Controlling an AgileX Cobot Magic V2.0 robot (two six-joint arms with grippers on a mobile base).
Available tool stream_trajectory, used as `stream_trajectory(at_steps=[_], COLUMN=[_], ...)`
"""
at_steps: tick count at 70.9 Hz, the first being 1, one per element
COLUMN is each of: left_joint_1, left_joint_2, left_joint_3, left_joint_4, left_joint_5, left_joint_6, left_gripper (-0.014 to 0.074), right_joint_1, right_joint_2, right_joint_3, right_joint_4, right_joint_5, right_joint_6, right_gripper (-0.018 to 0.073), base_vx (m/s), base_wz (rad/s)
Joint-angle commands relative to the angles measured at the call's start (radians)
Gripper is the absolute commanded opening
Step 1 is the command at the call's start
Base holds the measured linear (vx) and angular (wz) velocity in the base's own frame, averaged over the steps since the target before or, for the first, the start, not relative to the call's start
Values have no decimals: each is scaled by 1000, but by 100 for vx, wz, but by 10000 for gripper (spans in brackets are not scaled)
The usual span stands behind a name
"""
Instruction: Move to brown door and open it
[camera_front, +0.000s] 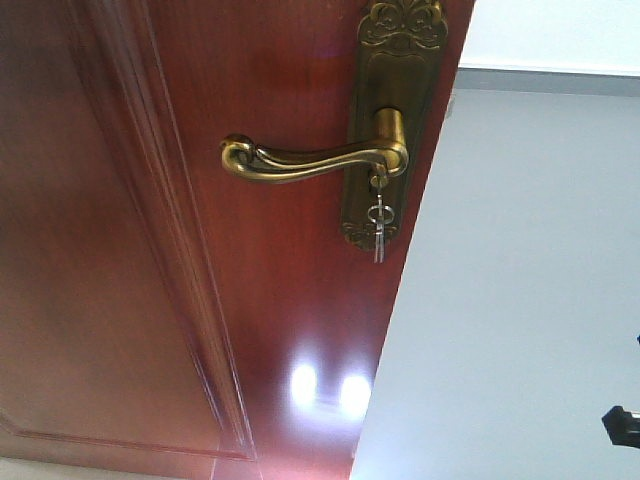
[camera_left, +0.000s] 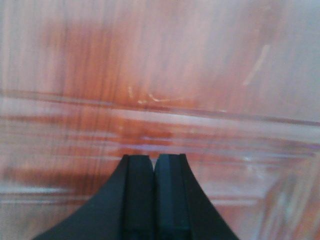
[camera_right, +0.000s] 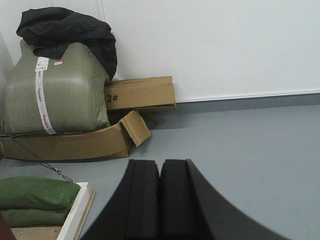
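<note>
The brown door (camera_front: 150, 250) fills the left of the front view, glossy and panelled, with its free edge running down the middle. Its curved brass lever handle (camera_front: 310, 160) sits on an ornate brass backplate (camera_front: 395, 120), and silver keys (camera_front: 377, 225) hang from the keyhole below. My left gripper (camera_left: 153, 159) is shut with nothing in it, its tips very close to the door's blurred brown panel (camera_left: 160, 90). My right gripper (camera_right: 160, 164) is also shut and empty, facing the grey floor (camera_right: 250, 150) beyond the door's edge.
A white wall (camera_right: 210, 45) with a grey skirting stands behind the floor. Cardboard boxes (camera_right: 140, 93), a strapped olive sack (camera_right: 55, 90) with black cloth on top, green bags (camera_right: 35, 195) and a white board (camera_right: 77, 210) lie at left. A small black part (camera_front: 622, 424) shows at lower right.
</note>
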Motion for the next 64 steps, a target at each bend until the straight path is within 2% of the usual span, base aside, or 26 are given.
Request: stream_trajectory(at_steps=[1,37,47,51,55,59,64], left_joint_1=[-2,-2,-2,-2,-2,-2,-2], left_joint_2=[-1,-2,-3,-2,-2,-2,-2], left_joint_3=[-28,-28,-29,-29,-29,-31,-32], left_joint_4=[-19,-19,-4,40,123,217,397], left_joint_5=[-14,-14,-54,-54,-51,-53,-75], left_joint_6=[0,0,12,-4,-49,-144,-351], left_gripper=[11,11,11,11,11,11,11], right_joint_1=[0,0,0,0,0,0,0], right_joint_2=[-8,-8,-8,-8,-8,-8,-8], right_joint_3=[2,2,2,2,2,2,2], right_joint_4=[-4,-4,-4,-4,-4,-4,-4], right_joint_5=[-80,-80,-80,-80,-80,-80,-80], right_joint_6=[-9,-9,-9,-9,-9,-9,-9], right_gripper=[0,0,0,0,0,0,0], base_vx=[0,0,0,0,0,0,0], base_wz=[0,0,0,0,0,0,0])
